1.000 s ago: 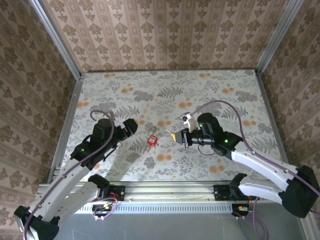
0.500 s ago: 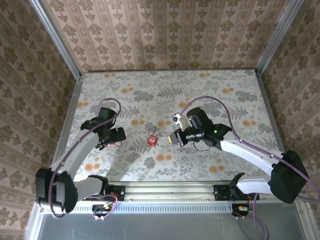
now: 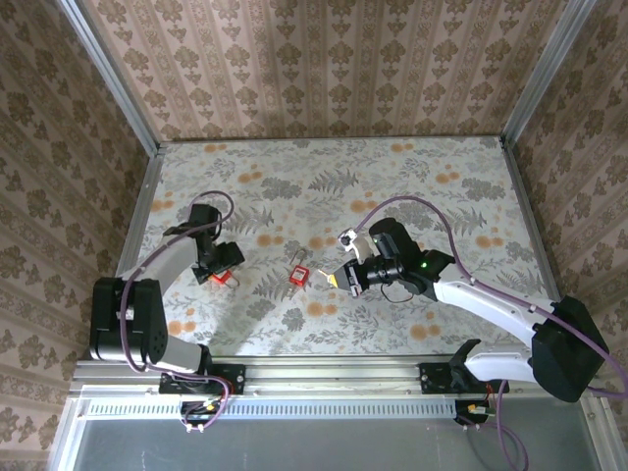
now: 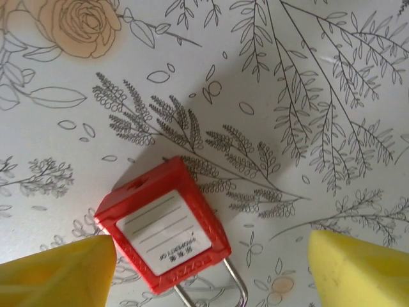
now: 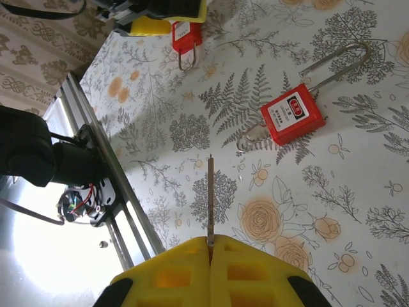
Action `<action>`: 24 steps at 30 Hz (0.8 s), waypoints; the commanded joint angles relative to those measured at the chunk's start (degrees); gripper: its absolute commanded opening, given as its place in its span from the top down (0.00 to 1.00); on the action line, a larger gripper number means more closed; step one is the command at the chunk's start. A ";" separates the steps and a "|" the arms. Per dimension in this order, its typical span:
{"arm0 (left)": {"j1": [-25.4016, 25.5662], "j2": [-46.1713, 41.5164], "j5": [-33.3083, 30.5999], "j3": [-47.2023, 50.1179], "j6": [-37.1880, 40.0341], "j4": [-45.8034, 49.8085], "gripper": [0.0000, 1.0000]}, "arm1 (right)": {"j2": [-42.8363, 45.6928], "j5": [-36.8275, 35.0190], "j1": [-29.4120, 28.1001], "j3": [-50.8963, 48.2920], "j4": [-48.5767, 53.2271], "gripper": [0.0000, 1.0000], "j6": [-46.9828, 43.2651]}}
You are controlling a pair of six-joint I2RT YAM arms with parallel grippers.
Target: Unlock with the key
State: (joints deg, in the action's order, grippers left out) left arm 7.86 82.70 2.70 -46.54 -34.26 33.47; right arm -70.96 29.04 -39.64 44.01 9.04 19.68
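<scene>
My right gripper (image 5: 210,246) is shut on the key (image 5: 209,198), a thin dark metal blade sticking straight out from the yellow fingertips. The key hangs above the table, a short way from a red padlock (image 5: 293,114) lying flat with its silver shackle pointing away. From above, the right gripper (image 3: 339,278) sits just right of that padlock (image 3: 298,275). A second red padlock (image 4: 163,233) with a white label lies between the yellow fingers (image 4: 57,272) of my open left gripper (image 4: 211,275), touching neither. The left gripper (image 3: 218,261) hovers over this padlock (image 3: 222,278) at the table's left.
The floral tabletop (image 3: 392,186) is bounded by a metal rail (image 3: 324,371) at the near edge and patterned walls on the other sides. The left arm's base and cables (image 5: 77,198) show beyond the rail in the right wrist view.
The left arm has swung left and lowered its open gripper over the left padlock. The right gripper has shifted slightly left and nearer with the key, closer to the middle padlock.
</scene>
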 commanded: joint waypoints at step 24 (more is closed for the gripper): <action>-1.02 -3.58 -1.42 3.09 -2.72 3.43 0.24 | -1.85 3.79 0.12 -0.04 -0.12 1.00 -3.51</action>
State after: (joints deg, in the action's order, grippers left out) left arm 7.38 81.23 1.52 -43.24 -36.42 34.06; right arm -72.40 30.94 -39.64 43.33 7.97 17.67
